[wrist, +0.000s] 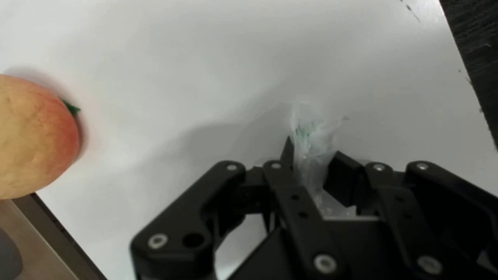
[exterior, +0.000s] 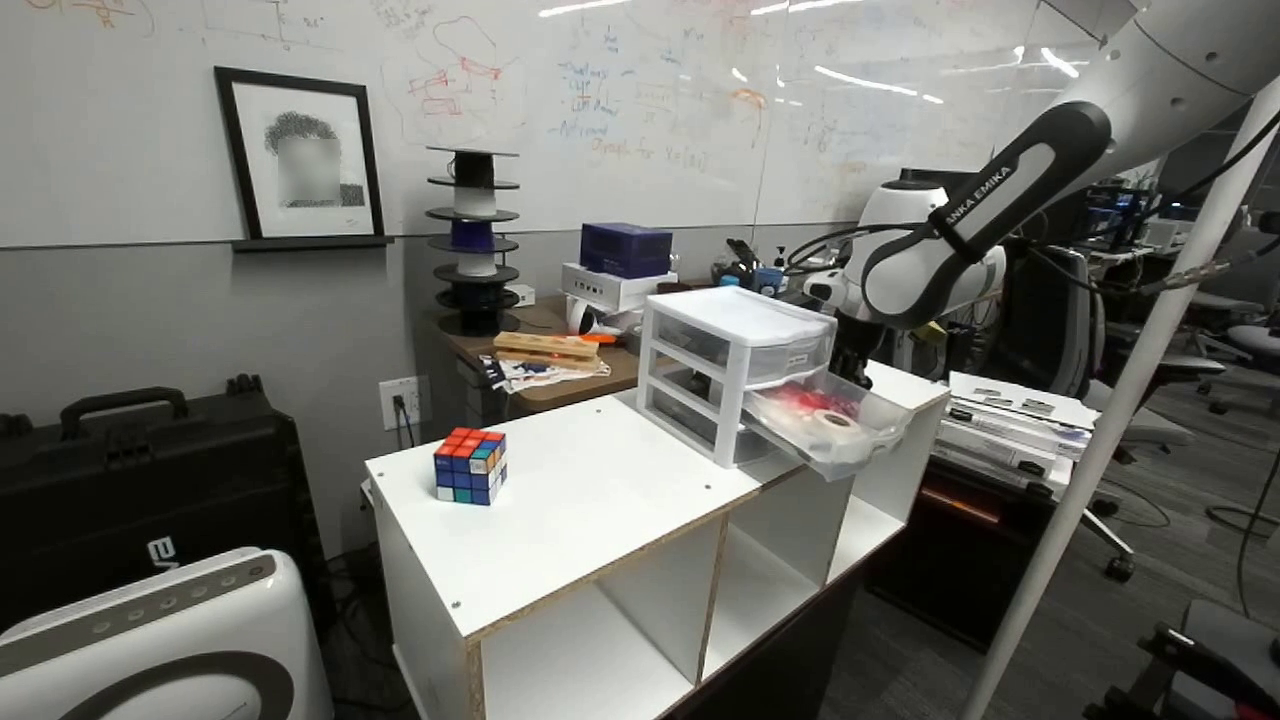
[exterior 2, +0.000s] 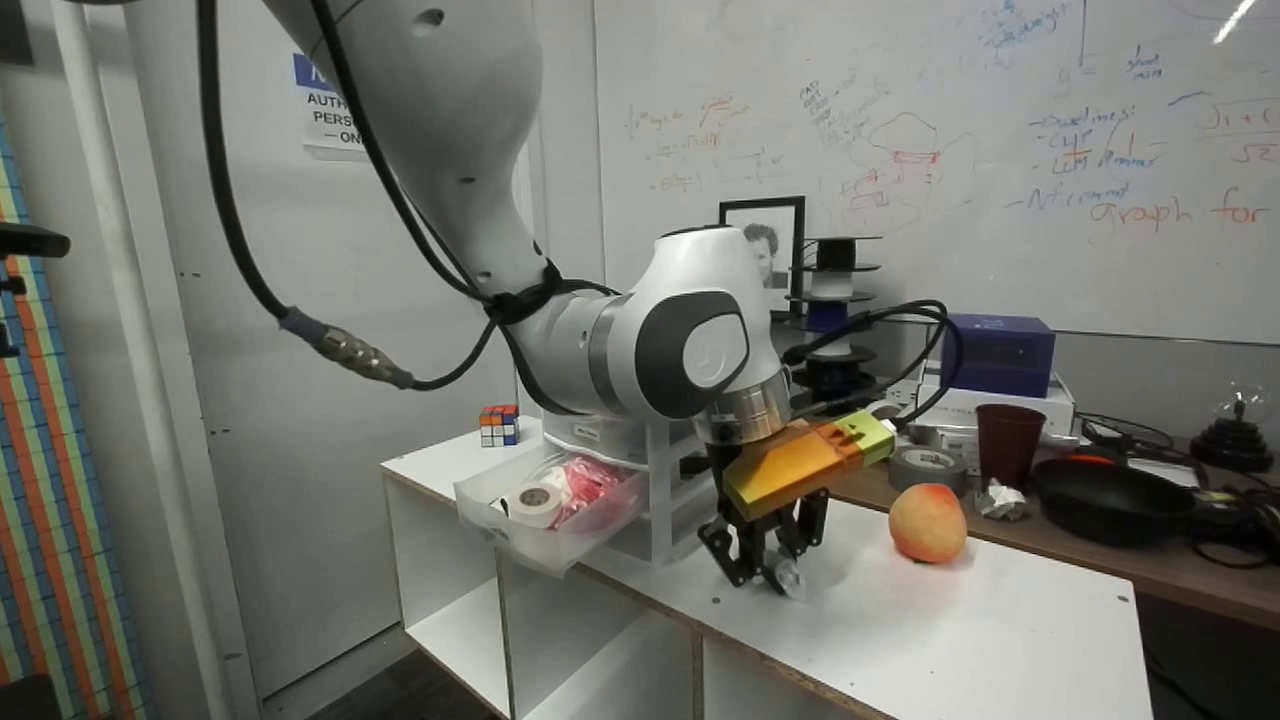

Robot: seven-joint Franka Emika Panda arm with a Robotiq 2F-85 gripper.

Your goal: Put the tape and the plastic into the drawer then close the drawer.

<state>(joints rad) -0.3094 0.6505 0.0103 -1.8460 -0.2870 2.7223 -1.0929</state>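
Note:
The drawer is pulled out of a small white three-drawer unit; it also shows in an exterior view. A white roll of tape lies inside it beside pink-red wrapping; the tape also shows in an exterior view. My gripper points down low over the white top, beside the unit. In the wrist view my gripper has both fingers against crumpled clear plastic, partly closed around it. The plastic's lower part is partly hidden by the fingers.
A peach stands on the white top near the gripper, also in the wrist view. A Rubik's cube sits beyond the unit. A desk behind holds a black pan, a grey tape roll and a dark cup.

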